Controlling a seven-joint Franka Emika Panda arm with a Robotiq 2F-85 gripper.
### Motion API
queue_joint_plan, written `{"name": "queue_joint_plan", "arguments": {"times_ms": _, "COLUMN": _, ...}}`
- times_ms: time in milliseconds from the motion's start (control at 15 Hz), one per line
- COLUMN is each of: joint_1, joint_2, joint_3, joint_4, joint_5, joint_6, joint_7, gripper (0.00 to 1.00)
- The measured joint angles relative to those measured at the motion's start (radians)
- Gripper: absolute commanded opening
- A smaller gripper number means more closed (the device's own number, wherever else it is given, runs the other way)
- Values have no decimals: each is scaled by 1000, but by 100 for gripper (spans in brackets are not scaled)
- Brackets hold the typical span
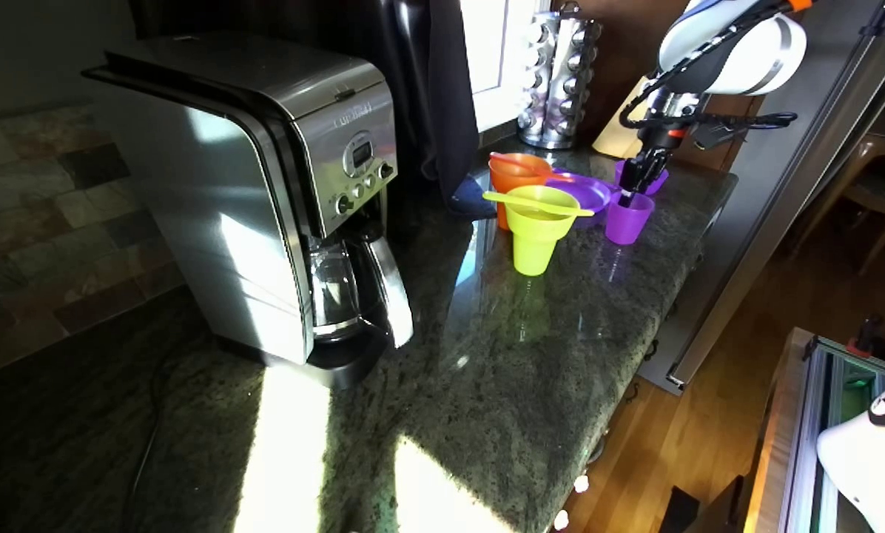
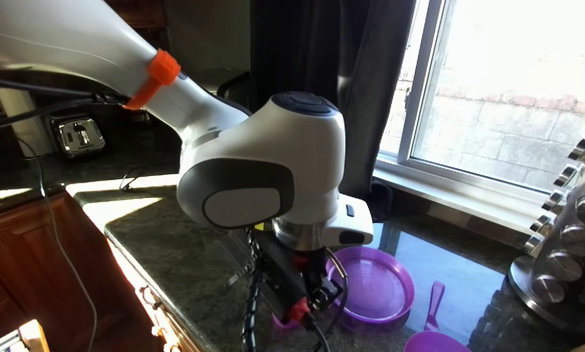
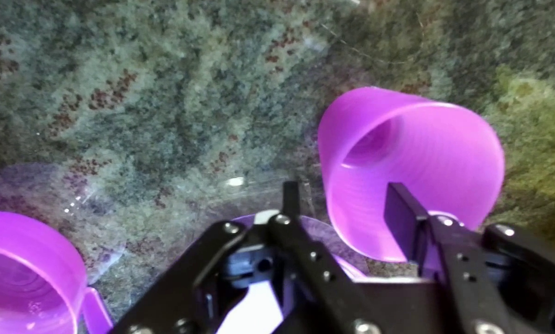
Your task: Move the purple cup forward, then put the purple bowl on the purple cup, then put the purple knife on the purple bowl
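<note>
Two-fingered and spread, hovers with hand (image 3: pixel 347 201) unclenched, astride the wall of the purple cup (image 3: pixel 444 146) in the wrist view, over a table (image 1: pixel 502 400) bearing that cup upright, just beside a purple plate (image 2: pixel 373 288) and near the purple bowl (image 2: pixel 434 343).

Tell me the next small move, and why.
I'd probably lift the gripper straight up, if the purple cup is where you want it. It stands upright, and the open jaws straddle its wall: one finger over or inside the mouth, the other finger outside. Moving sideways might knock it. The purple bowl, likely next, sits apart from it.
</note>
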Motion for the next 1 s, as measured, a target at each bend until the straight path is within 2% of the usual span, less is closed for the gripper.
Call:
{"name": "queue_joint_plan", "arguments": {"times_ms": 133, "joint_1": -1, "joint_2": -1, "joint_3": -3, "joint_4": 9, "joint_5": 48, "joint_6": 0, "joint_7": 0, "gripper": 96}}
{"name": "queue_joint_plan", "arguments": {"times_ms": 200, "joint_1": -3, "joint_2": -2, "joint_3": -6, "joint_4": 14, "joint_5": 73, "joint_6": -1, "joint_7": 2, "gripper": 100}}
{"name": "queue_joint_plan", "arguments": {"times_ms": 467, "joint_1": -18, "joint_2": -2, "joint_3": -36, "joint_4": 57, "joint_5": 127, "joint_6": -3, "joint_7": 96, "gripper": 100}}
{"name": "queue_joint_plan", "arguments": {"times_ms": 1000, "joint_1": -74, "joint_2": 56, "joint_3": -89, "joint_4": 165, "joint_5": 124, "joint_6": -3, "joint_7": 430, "gripper": 100}}
